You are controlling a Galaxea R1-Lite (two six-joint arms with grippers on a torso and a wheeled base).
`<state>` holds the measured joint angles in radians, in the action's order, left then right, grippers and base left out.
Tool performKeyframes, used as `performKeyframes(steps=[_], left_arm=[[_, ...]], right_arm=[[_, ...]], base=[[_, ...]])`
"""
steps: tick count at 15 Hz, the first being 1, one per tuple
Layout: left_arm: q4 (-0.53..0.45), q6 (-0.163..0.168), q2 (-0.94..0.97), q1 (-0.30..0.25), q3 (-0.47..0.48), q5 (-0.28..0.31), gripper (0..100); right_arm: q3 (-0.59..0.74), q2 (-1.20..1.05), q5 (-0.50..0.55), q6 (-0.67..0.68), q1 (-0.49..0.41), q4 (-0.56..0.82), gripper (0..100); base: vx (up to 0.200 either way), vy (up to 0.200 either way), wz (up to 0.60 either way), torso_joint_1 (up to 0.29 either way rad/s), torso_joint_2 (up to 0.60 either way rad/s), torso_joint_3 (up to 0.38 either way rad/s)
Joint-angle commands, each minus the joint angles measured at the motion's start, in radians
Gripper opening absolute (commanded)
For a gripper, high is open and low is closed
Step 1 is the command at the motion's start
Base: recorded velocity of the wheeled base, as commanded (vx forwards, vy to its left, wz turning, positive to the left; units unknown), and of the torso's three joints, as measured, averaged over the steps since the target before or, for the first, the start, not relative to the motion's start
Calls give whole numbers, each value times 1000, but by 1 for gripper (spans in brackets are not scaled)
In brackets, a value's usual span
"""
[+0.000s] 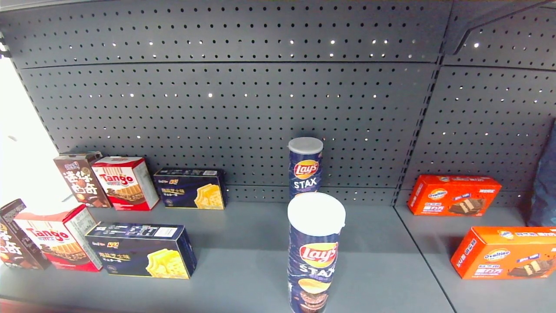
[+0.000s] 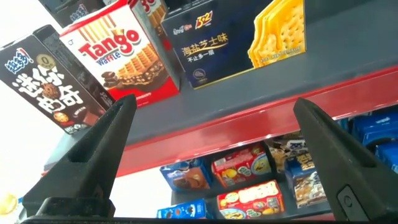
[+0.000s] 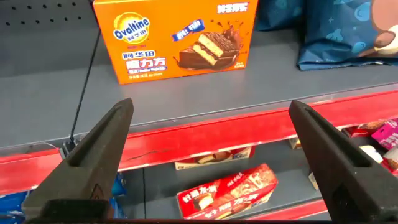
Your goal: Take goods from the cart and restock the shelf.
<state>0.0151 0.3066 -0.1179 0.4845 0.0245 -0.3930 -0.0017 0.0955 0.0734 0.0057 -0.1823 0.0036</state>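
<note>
On the shelf (image 1: 243, 243), a front chip can (image 1: 315, 252) and a rear chip can (image 1: 305, 167) are being shown upright.
The left gripper (image 2: 214, 102) is being held spread, facing the wafer box (image 2: 121, 56); the right gripper (image 3: 210, 104) is being held spread, facing the orange box (image 3: 174, 37).

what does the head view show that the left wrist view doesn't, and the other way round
Head view only: a front chip can and a rear chip can, both upright, orange cake boxes on the right, and the pegboard back panel.
Left wrist view only: the left gripper, jaws apart, the shelf's red front edge, and packaged snacks on the shelf below.
Both: the front-row red wafer box, navy cracker box and dark brown biscuit box.
</note>
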Motion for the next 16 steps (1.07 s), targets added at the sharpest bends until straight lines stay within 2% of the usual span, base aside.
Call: performKeyframes(steps=[1, 2, 4, 11, 16], left_arm=[[0, -6, 3, 11, 0, 0, 100], [0, -17, 1, 25, 0, 0, 100], [0, -20, 1, 31, 0, -1, 100], [-1, -23, 37, 0, 0, -7, 100], [-3, -21, 34, 2, 2, -6, 100]], right_arm=[[0, 4, -34, -3, 96, -1, 100], [0, -22, -35, -3, 155, -1, 100], [0, -77, -18, 10, 178, -1, 100], [2, -83, -20, 5, 181, -2, 100], [0, -83, -20, 5, 181, -2, 100]], base=[[0, 0, 0, 0, 0, 0], [0, 0, 0, 0, 0, 0], [0, 0, 0, 0, 0, 0], [0, 0, 0, 0, 0, 0], [0, 0, 0, 0, 0, 0]])
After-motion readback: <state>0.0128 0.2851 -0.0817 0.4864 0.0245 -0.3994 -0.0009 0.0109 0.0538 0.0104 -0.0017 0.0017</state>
